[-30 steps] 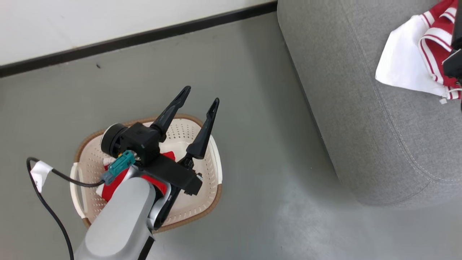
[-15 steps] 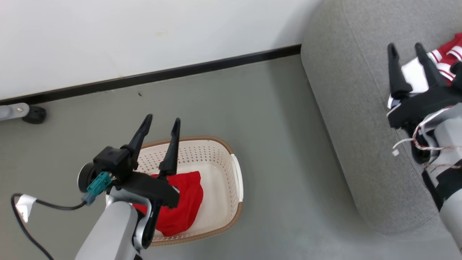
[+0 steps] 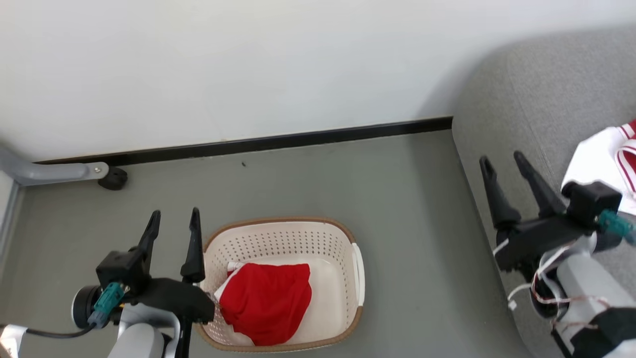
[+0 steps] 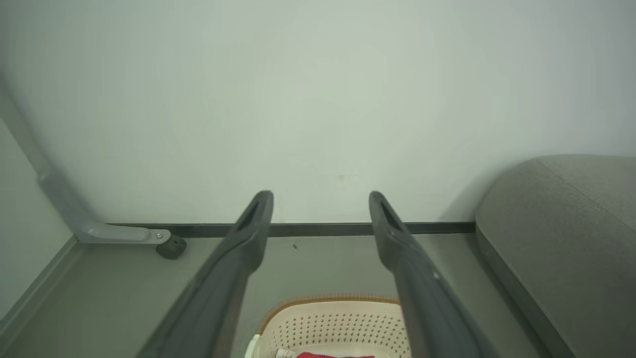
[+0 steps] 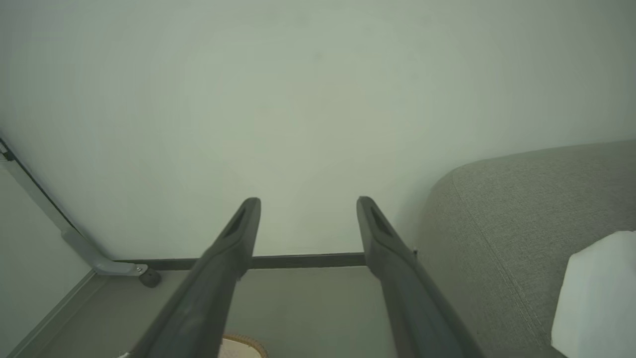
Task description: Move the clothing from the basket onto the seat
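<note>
One red garment (image 3: 266, 301) is left in the basket (image 3: 283, 221), bunched against its near-left wall with a sliver of white trim showing at its upper corner. The basket stands on the floor (image 3: 397, 199), well apart from the seat (image 3: 521, 124) to its right. On the seat already lie a white piece (image 3: 591, 164) and, touching it, a red piece with white stripes (image 3: 627, 154), so I judge the job to be partly done.

My head camera has tipped up over the last second, so the whole picture has shifted. Allowing for that, two things have really changed. The left pincer (image 3: 175, 214), which hung over the basket and hid the garment a second ago, now sits just beside the basket's left rim. The right pincer (image 3: 502, 158), which was up against the white piece half a second ago, has drawn back to the seat's near edge. Both pincers are wide open and empty, fingers pointing toward the wall (image 3: 298, 64).

To me that reads as a reset between trips: the last drop is finished and the red garment is uncovered. My next move would be to bring the left pincer back down into the basket onto that bunch.
</note>
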Available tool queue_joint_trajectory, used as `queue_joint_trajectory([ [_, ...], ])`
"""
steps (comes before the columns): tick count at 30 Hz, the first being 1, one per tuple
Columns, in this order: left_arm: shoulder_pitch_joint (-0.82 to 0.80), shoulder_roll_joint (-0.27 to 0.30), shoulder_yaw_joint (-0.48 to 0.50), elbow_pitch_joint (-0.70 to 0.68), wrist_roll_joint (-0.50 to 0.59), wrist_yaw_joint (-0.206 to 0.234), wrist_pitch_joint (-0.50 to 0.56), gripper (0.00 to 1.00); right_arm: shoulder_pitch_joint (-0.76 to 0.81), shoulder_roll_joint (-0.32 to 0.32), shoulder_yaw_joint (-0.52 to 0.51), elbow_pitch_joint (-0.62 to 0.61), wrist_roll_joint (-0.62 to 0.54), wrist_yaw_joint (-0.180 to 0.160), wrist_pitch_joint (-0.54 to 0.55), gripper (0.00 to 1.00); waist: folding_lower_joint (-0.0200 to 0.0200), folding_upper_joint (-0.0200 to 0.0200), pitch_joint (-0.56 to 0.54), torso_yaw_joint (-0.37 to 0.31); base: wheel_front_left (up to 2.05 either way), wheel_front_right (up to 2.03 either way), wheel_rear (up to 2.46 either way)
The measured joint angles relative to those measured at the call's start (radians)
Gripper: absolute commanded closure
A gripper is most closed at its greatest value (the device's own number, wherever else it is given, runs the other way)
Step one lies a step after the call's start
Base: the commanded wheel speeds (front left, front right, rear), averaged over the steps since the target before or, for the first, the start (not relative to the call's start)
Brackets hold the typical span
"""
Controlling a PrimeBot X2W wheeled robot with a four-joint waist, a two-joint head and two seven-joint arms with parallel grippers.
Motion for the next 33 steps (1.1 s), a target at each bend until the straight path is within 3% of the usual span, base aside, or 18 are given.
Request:
queue_joint_trajectory([
  [16,0.160,0.007,0.084,-0.078,0.062,0.030,0.000,0.00,0.237,0.033,-0.021,-0.191,-0.062,-0.105,0.000,0.00,0.0000,0.0000,-0.074,0.051,0.00,0.00,0.00],
  [33,0.203,-0.032,0.120,-0.112,0.117,0.040,0.000,0.00,0.290,0.037,-0.033,-0.259,-0.097,-0.148,0.000,0.00,0.0002,0.0001,-0.081,0.052,0.00,0.00,0.00],
])
